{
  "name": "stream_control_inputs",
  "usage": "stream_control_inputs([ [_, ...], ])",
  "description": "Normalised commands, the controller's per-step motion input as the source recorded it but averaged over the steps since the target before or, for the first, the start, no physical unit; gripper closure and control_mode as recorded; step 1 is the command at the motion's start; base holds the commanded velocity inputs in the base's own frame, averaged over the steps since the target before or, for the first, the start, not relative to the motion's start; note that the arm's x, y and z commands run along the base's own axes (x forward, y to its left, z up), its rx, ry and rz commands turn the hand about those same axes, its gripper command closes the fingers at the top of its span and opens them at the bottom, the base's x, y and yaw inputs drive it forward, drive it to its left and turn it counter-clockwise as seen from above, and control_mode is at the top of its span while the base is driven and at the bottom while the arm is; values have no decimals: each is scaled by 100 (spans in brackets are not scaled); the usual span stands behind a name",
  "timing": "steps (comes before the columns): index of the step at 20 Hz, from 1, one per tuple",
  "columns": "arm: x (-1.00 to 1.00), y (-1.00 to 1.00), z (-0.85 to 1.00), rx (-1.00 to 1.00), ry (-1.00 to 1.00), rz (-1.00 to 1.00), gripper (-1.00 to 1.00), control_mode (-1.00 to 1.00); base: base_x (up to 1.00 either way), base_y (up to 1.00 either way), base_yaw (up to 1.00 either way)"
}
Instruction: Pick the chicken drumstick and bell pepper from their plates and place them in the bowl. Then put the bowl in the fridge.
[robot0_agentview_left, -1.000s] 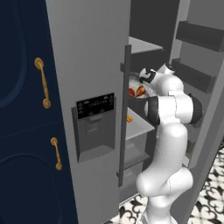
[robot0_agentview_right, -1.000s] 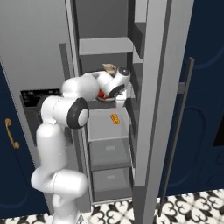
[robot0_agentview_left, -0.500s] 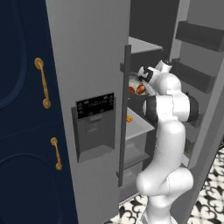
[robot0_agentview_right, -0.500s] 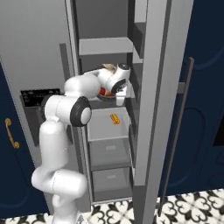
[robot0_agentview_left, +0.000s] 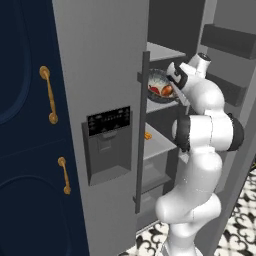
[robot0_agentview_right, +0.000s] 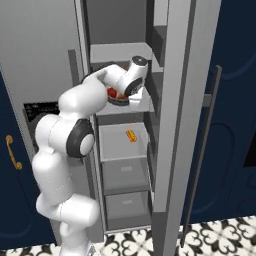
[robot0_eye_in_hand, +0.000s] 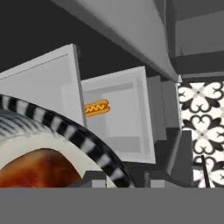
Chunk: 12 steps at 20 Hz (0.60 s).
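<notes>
The fridge (robot0_agentview_left: 100, 60) stands with its right door (robot0_agentview_right: 181, 125) swung open. My gripper (robot0_agentview_left: 176, 81) reaches inside at middle-shelf height, shut on the rim of the dark bowl (robot0_agentview_left: 159, 79). The bowl (robot0_agentview_right: 120, 101) hangs tilted at the shelf (robot0_agentview_right: 142, 107); whether it touches the shelf I cannot tell. In it lie the red bell pepper (robot0_agentview_left: 154, 90) and the brown chicken drumstick (robot0_agentview_left: 167, 90). In the hand view the bowl's striped rim (robot0_eye_in_hand: 65, 127) runs between the fingertips (robot0_eye_in_hand: 94, 177), with the drumstick (robot0_eye_in_hand: 39, 168) inside. The plates are out of view.
A hot dog (robot0_eye_in_hand: 96, 108) lies on the lower shelf (robot0_agentview_right: 122, 145) above the drawers (robot0_agentview_right: 125, 172). The shut left door carries the black dispenser panel (robot0_agentview_left: 108, 121) and a bar handle (robot0_agentview_left: 142, 130). Navy cabinets (robot0_agentview_left: 25, 150) flank the fridge. Patterned floor tiles (robot0_agentview_right: 220, 235) lie below.
The hand has carried the bowl a little higher and deeper into the fridge, from in front of the shelf to over it.
</notes>
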Motion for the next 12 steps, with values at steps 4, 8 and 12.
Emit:
stream_control_inputs([
  [4,-95,3,19,0,-23,0,100,-100,0,0,0],
  [8,79,-14,-52,0,-1,1,100,-100,0,0,0],
  [12,100,-17,-21,1,3,-1,100,-100,0,0,0],
])
